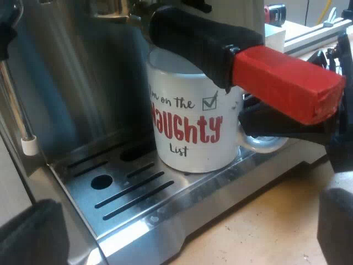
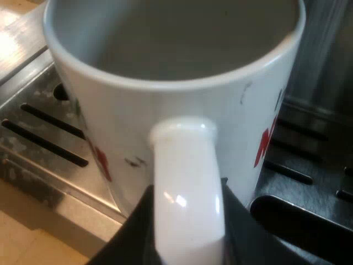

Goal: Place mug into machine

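Okay, the machine [image 1: 71, 83] stood on the surface [image 1: 265, 221], steel tray [image 1: 138, 204] at its front. The mug [image 1: 193, 127] sat upright on the tray, just under the holder [image 1: 242, 61], whose dark handle ended in red. The right gripper [image 2: 187, 243] had its jaws pinching the mug handle [image 2: 187, 182] from both sides. The left gripper [image 1: 185, 226] hung near the tray's edge, jaws spread, holding nothing.
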Available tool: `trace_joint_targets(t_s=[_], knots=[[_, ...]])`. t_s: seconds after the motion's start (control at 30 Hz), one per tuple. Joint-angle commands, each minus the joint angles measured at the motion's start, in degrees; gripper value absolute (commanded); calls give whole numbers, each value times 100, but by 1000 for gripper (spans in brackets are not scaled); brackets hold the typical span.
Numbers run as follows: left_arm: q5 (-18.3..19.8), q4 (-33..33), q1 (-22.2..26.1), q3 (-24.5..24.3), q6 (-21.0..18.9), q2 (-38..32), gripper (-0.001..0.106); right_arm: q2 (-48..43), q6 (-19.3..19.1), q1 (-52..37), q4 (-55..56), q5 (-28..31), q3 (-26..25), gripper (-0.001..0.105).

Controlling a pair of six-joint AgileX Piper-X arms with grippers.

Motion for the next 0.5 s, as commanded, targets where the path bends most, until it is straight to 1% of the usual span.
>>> trace_joint_targets(t_s=[0.03, 0.1, 0.2, 0.27, 0.33, 0.43, 0.5], knots=[[-46, -127, -31, -23, -98, -31, 93, -24, -28, 5, -296, 33, -91, 14], [-46, -127, -31, -23, -98, -31, 93, -24, -28, 5, -327, 33, -91, 37], [-46, -127, -31, -23, -98, -31, 93, -36, -28, 5, -325, 33, -91, 52], [-46, -127, -31, -23, -98, -31, 93, -87, -6, 19, -269, 33, -91, 52], [-46, -127, -31, -23, -98, -31, 93, -166, 127, 46, -178, 97, -91, 52], [-46, -127, -31, -23, -98, -31, 93, -307, 278, 95, -56, 331, 25, 52], [-46, -127, -31, -23, -98, -31, 93, -415, 379, 152, -99, 594, 206, 52]])
